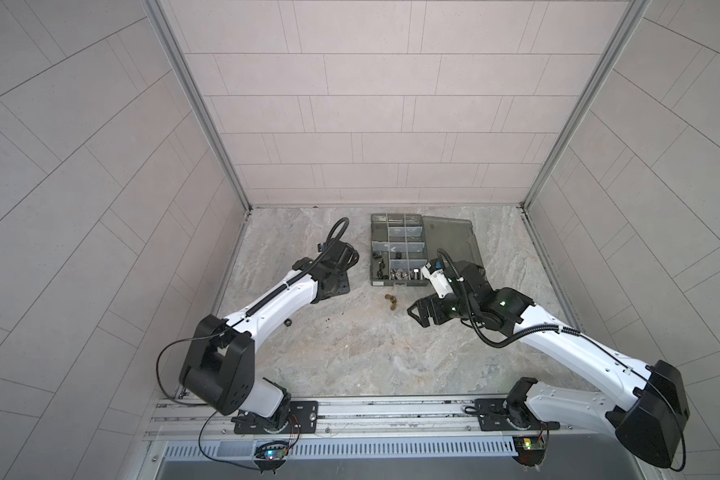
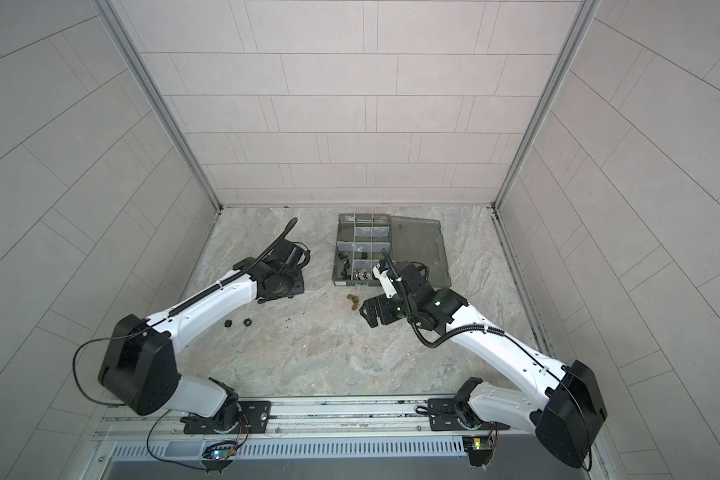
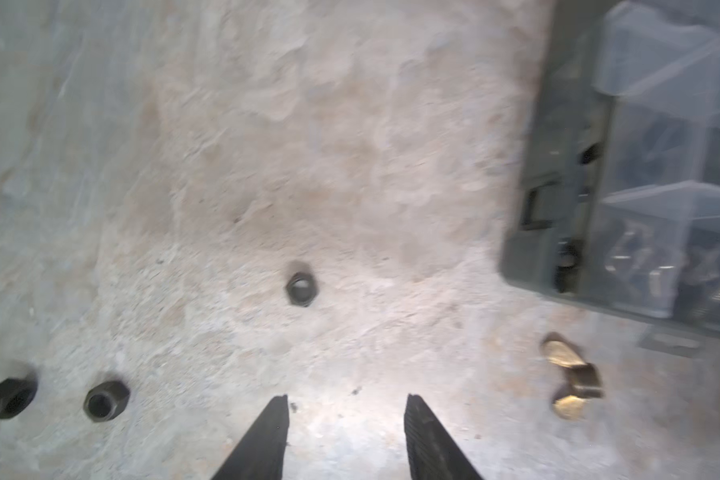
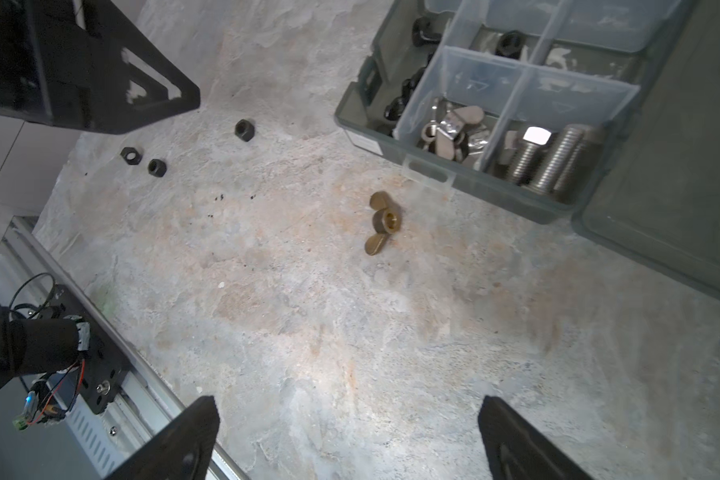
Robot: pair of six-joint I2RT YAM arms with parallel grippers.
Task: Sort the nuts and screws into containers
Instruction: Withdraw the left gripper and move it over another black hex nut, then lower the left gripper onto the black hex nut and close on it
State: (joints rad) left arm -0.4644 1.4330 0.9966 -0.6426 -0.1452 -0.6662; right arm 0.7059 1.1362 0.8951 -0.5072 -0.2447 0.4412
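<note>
My left gripper (image 3: 346, 399) hangs open over bare table with nothing between its fingers. Ahead of it lies a black nut (image 3: 301, 289); two more black nuts (image 3: 106, 401) lie off to one side. A brass wing nut (image 4: 383, 222) rests on the table just in front of the organizer box (image 4: 474, 187). The box's near compartments hold silver bolts (image 4: 553, 162), silver wing nuts (image 4: 454, 129) and black nuts (image 4: 408, 87). My right gripper (image 4: 348, 401) is wide open and empty, low over the table on the near side of the brass wing nut (image 1: 391, 301).
The box's lid (image 1: 454, 241) lies open flat to the right of the box (image 1: 395, 284). Two black nuts (image 2: 235, 323) lie beside the left forearm. Walls close in the table on three sides, with a metal rail (image 1: 391, 409) along the front.
</note>
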